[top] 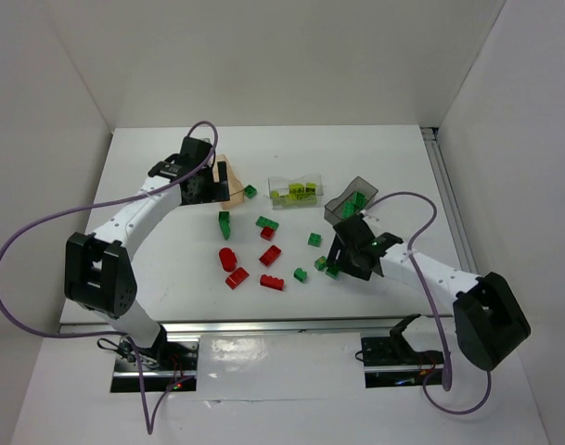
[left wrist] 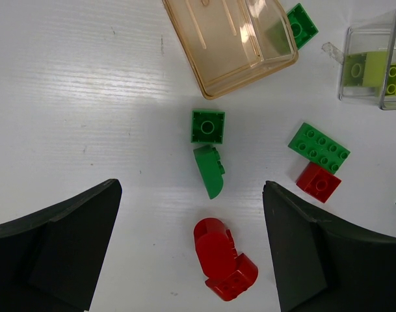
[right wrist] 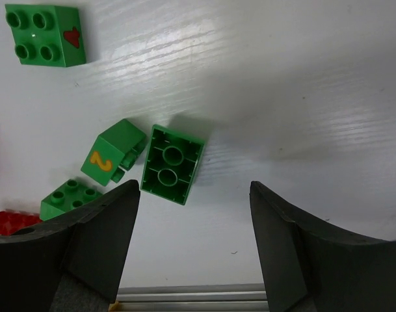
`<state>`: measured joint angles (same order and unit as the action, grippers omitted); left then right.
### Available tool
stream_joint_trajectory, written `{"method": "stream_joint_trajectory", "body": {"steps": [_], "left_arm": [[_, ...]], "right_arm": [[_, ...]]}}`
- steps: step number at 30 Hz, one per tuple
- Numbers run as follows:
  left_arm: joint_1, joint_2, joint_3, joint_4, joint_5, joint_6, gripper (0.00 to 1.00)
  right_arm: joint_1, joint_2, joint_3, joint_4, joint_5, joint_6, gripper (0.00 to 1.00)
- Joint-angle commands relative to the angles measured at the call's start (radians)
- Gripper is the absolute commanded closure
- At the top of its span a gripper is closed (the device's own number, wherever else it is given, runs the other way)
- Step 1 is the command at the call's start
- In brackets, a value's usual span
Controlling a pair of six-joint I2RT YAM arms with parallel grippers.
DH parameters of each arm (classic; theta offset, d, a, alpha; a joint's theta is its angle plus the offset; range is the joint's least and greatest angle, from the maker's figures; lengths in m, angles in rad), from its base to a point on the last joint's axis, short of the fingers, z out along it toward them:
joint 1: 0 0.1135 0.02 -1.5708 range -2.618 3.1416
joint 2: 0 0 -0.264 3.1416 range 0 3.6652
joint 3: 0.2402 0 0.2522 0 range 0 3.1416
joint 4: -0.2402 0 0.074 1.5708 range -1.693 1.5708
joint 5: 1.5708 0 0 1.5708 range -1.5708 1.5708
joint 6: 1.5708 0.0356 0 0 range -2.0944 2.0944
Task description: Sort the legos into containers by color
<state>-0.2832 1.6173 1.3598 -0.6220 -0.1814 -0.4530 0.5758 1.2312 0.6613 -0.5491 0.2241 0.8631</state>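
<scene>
My left gripper is open and empty, held high beside the peach-orange container. In the left wrist view, a red curved lego lies on the table between the open fingers. Two dark green legos lie beyond it, before the peach container, which looks empty. My right gripper is open and empty, low over a cluster of green legos. In the right wrist view an upturned green lego lies just beyond the left finger.
The clear container holds yellow-green legos. The smoky grey container holds green ones. Several red legos and green ones lie scattered mid-table. The table's metal front rail is close behind the right gripper.
</scene>
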Motion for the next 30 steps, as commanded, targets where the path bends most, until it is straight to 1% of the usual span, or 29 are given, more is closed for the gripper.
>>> {"method": "stream_joint_trajectory", "body": {"steps": [1,8,9,10,14,15,19,22,25,30], "left_arm": [[-0.004,-0.007,0.028,0.002,-0.006,-0.018,0.01],[-0.004,0.003,0.028,0.002,-0.006,-0.018,0.01],[-0.004,0.003,0.028,0.002,-0.006,-0.018,0.01],[-0.004,0.003,0.028,0.002,-0.006,-0.018,0.01],[-0.004,0.003,0.028,0.002,0.003,-0.018,0.01],[-0.004,0.003,0.028,0.002,0.003,-0.018,0.01],[-0.004,0.012,0.028,0.002,0.003,-0.018,0.01],[-0.004,0.021,0.038,0.002,0.003,-0.018,0.01],[-0.004,0.021,0.047,0.002,0.013,-0.018,0.01],[-0.004,0.030,0.056,0.002,0.013,-0.018,0.01]], "right_arm": [[0.009,0.034,0.014,0.043,-0.049,-0.021,0.24],[0.009,0.126,0.044,0.078,-0.072,-0.052,0.24],[0.009,0.135,0.044,0.089,-0.062,-0.052,0.26],[0.009,0.136,0.055,0.089,-0.062,-0.052,0.26],[0.009,0.163,0.077,0.091,-0.014,-0.070,0.41],[0.009,0.172,0.095,0.080,0.003,-0.070,0.51],[0.009,0.163,0.168,0.029,0.052,-0.079,0.68],[0.009,0.125,0.244,-0.002,0.101,-0.099,0.69],[-0.013,0.125,0.329,-0.026,0.156,-0.136,0.69],[-0.125,0.217,0.425,0.030,0.188,-0.231,0.69]]}}
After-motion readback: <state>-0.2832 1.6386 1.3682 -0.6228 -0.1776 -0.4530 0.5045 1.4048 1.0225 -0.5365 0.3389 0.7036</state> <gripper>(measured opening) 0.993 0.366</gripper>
